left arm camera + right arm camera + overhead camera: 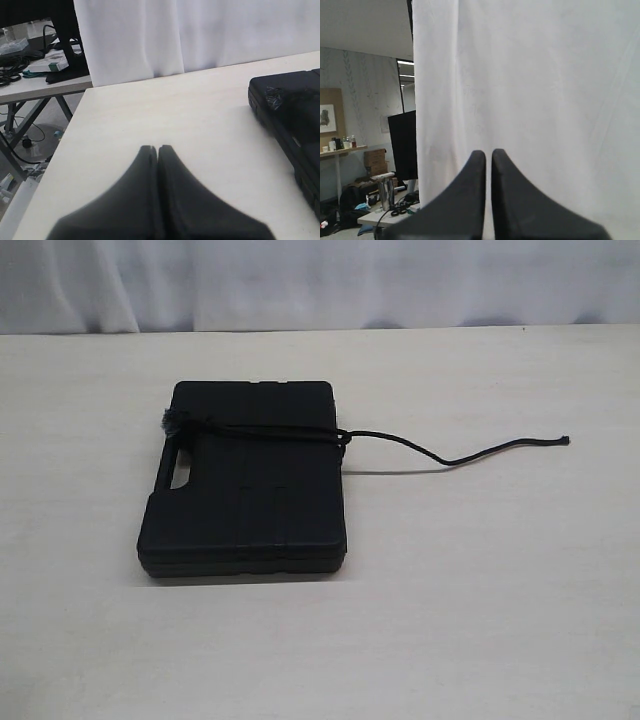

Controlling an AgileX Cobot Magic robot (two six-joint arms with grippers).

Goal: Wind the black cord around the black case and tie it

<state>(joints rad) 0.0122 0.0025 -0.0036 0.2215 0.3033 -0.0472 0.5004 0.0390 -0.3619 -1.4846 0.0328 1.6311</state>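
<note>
The black case [250, 480] lies flat in the middle of the table, handle slot toward the left. The black cord [262, 430] crosses its far part and is knotted at the right edge, with a frayed greyish tuft [168, 421] at the left corner. A loose tail [470, 454] trails right over the table. Neither gripper shows in the exterior view. My left gripper [157, 149] is shut and empty, well above the table, apart from the case [285, 107] and its tuft [274, 97]. My right gripper [488, 154] is shut, holds nothing and faces a white curtain.
A white curtain [320, 280] hangs behind the table's far edge. The table's left edge [70, 125] drops off toward a cluttered side desk [35, 65] and floor cables. A dark monitor [402, 145] stands beyond the curtain.
</note>
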